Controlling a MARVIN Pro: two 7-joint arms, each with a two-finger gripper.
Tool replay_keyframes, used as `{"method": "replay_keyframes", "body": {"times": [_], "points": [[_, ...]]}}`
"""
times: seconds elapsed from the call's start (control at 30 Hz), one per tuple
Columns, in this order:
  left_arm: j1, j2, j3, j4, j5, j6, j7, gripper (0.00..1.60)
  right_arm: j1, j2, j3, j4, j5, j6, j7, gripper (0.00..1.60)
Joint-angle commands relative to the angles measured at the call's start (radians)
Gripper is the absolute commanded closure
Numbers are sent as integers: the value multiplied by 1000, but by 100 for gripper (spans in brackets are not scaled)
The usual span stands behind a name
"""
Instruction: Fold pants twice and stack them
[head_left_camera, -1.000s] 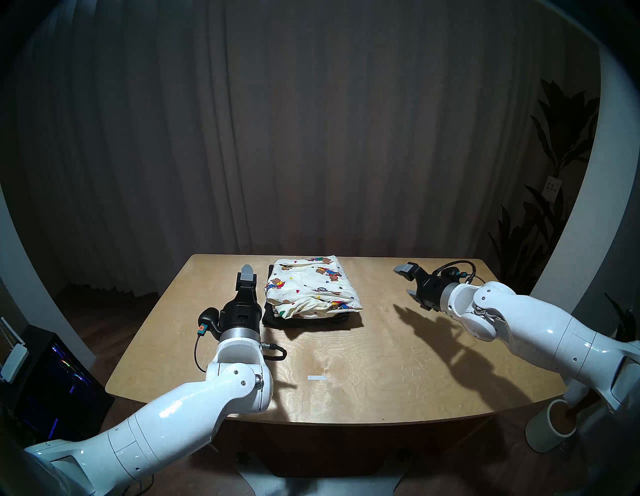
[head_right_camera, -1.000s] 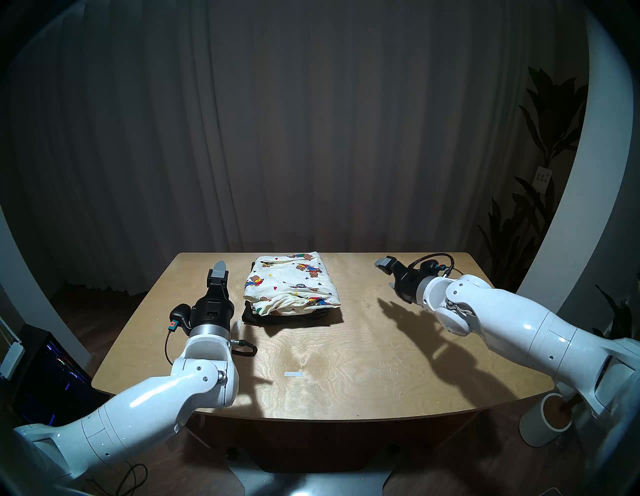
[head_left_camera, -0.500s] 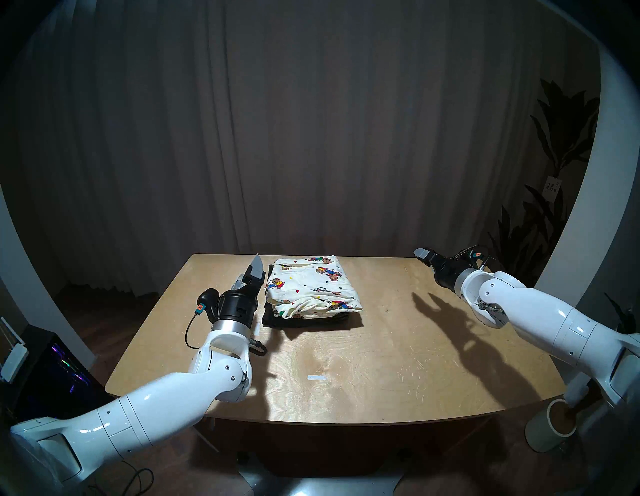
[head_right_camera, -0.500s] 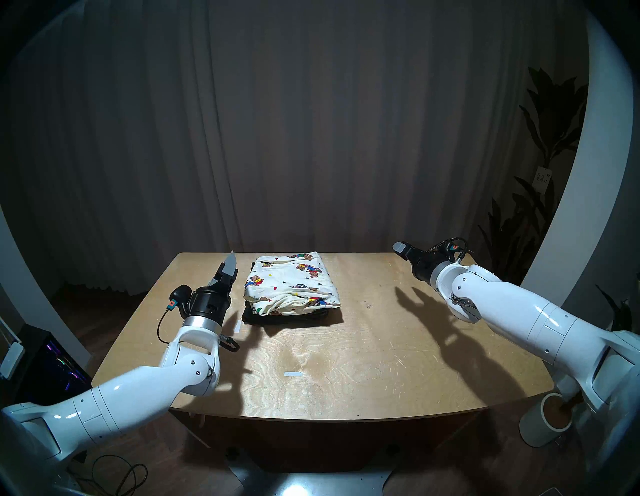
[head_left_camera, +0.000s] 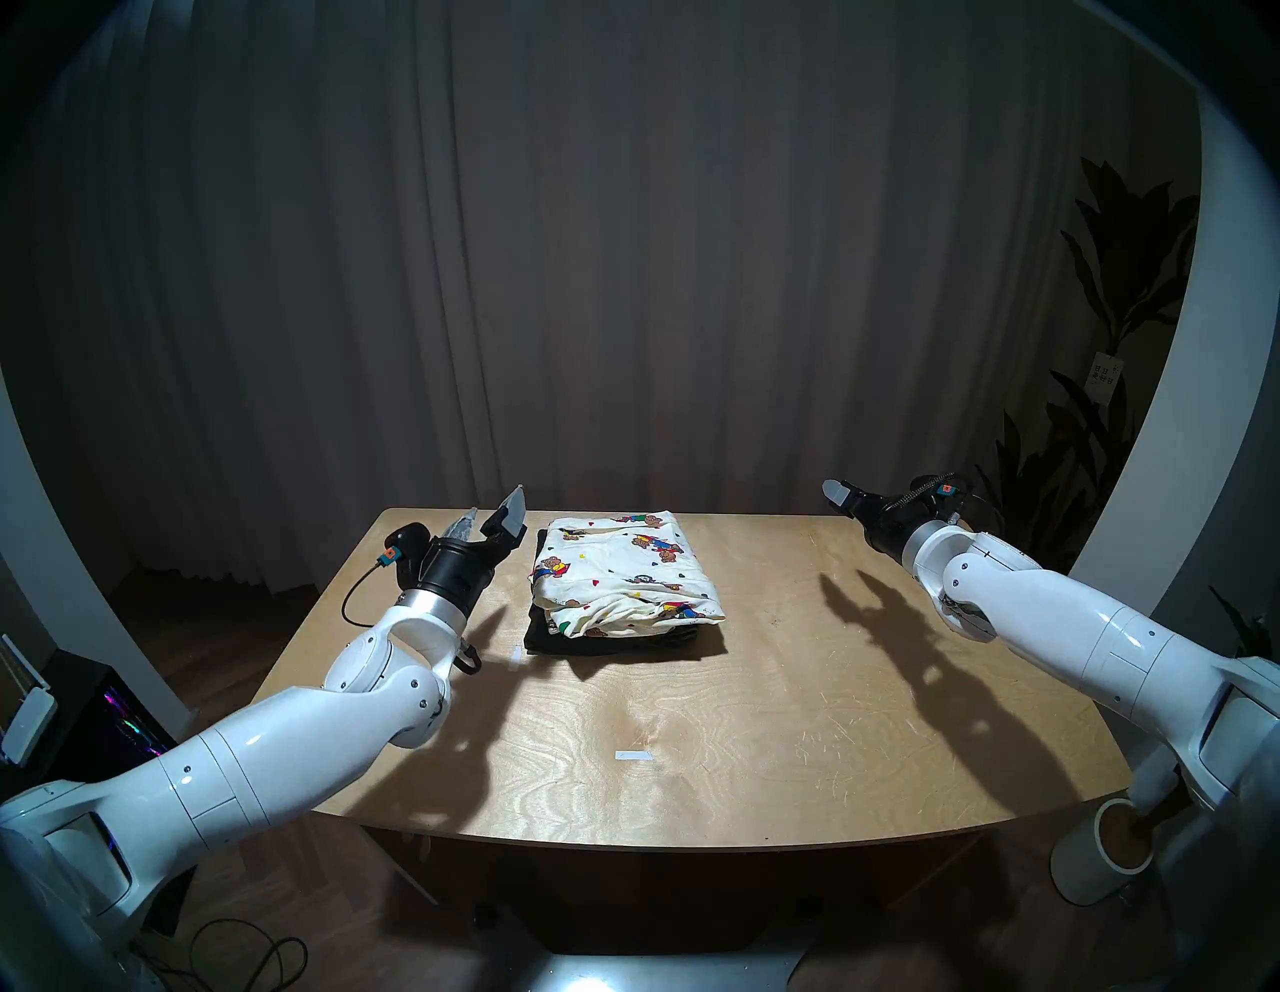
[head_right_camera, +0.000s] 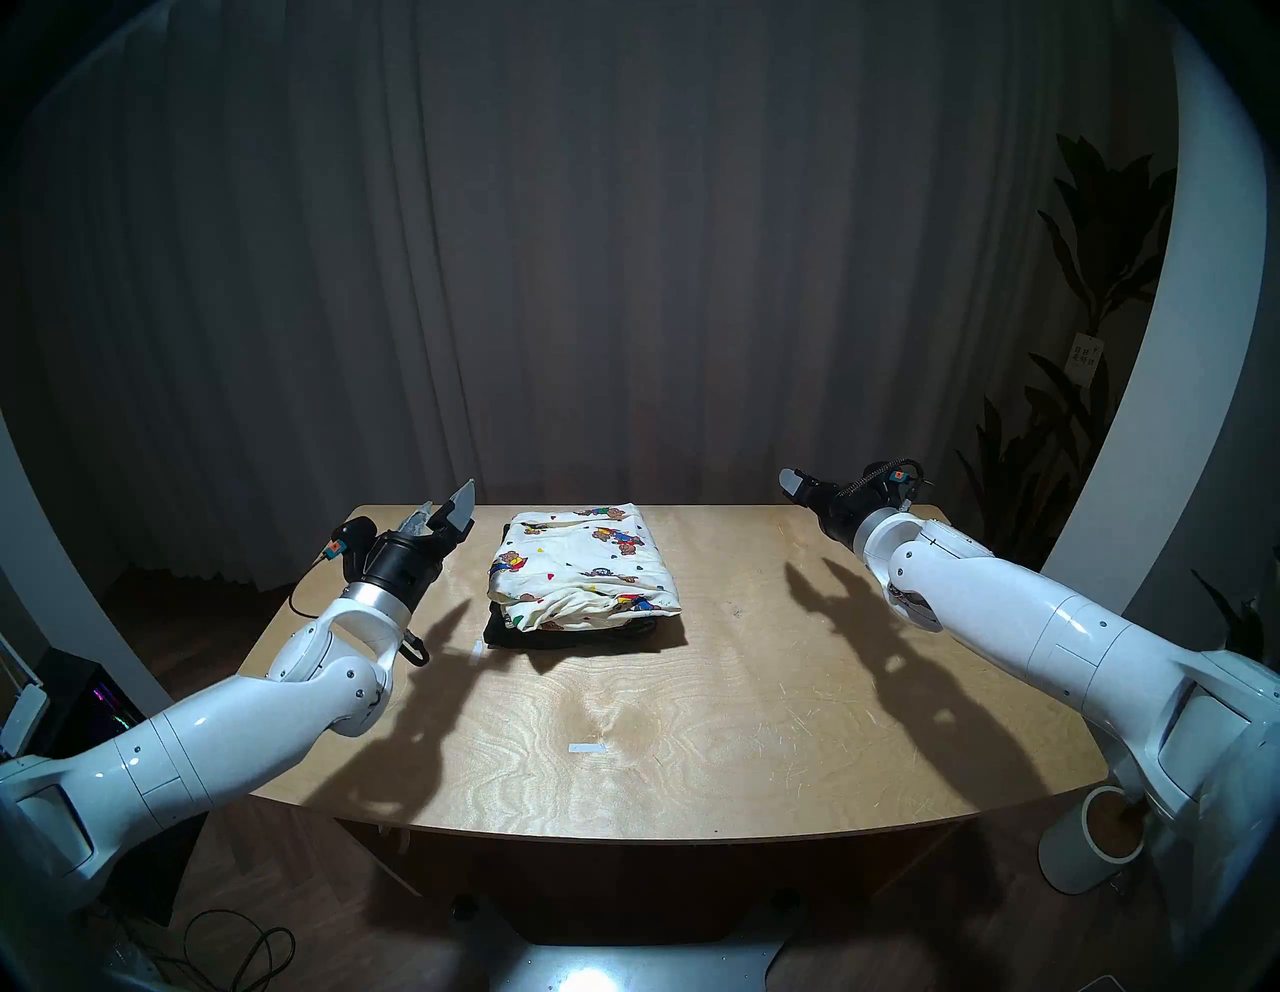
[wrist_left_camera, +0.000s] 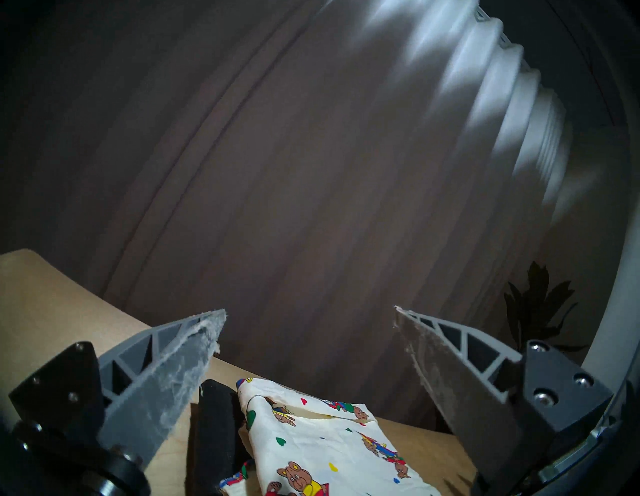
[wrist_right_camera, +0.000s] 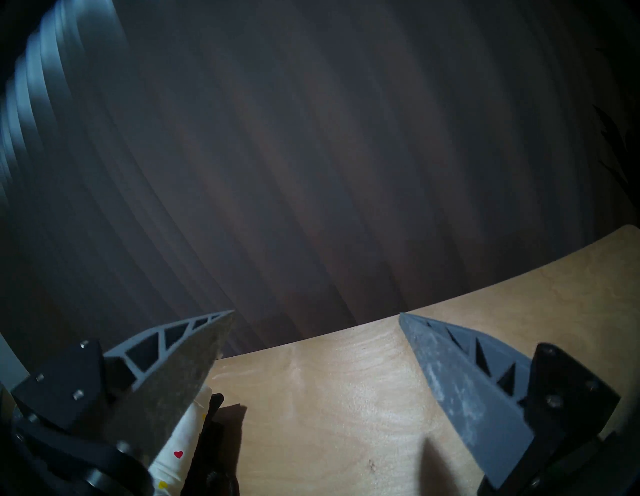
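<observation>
The room is dim, lit from overhead and in front so that the pale tabletop (head_left_camera: 692, 693) is the brightest surface, while the curtain (head_left_camera: 623, 277) behind falls off into brown gloom. Both arms throw hard, dark shadows across the wood, and small glare spots sit on their glossy white shells. All four views bend at the edges inside a dark fisheye rim, and the two wrist views smear the curtain folds with motion blur.
</observation>
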Motion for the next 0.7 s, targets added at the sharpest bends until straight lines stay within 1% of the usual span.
{"method": "replay_keyframes", "body": {"times": [0.0, 0.03, 0.1, 0.13, 0.17, 0.27, 0.37, 0.43, 0.47, 0.67], "points": [[-101, 19, -8, 7, 53, 80, -10, 0, 57, -60, -10, 42, -83, -36, 30, 0], [-114, 16, -5, 16, 62, 113, -6, 0, 65, -75, -18, 61, -110, -44, 36, 0], [-125, 12, -3, 23, 67, 143, -1, 0, 72, -88, -26, 79, -136, -50, 40, 0], [-140, 6, 0, 32, 75, 178, 3, 0, 82, -107, -35, 105, -167, -59, 43, 0], [-140, 6, 0, 32, 75, 178, 3, 0, 82, -107, -35, 105, -167, -59, 43, 0], [-157, -3, 3, 44, 86, 216, 9, 0, 94, -128, -46, 137, -203, -70, 45, 0], [-181, -17, 10, 65, 104, 270, 25, 0, 111, -165, -64, 192, -255, -92, 38, 0], [-190, -30, 13, 77, 110, 292, 36, 0, 119, -184, -71, 220, -279, -104, 34, 0], [-190, -30, 13, 77, 110, 292, 36, 0, 119, -184, -71, 220, -279, -104, 34, 0], [-220, -54, 21, 112, 136, 356, 82, 0, 144, -242, -86, 308, -335, -140, 21, 0]]}}
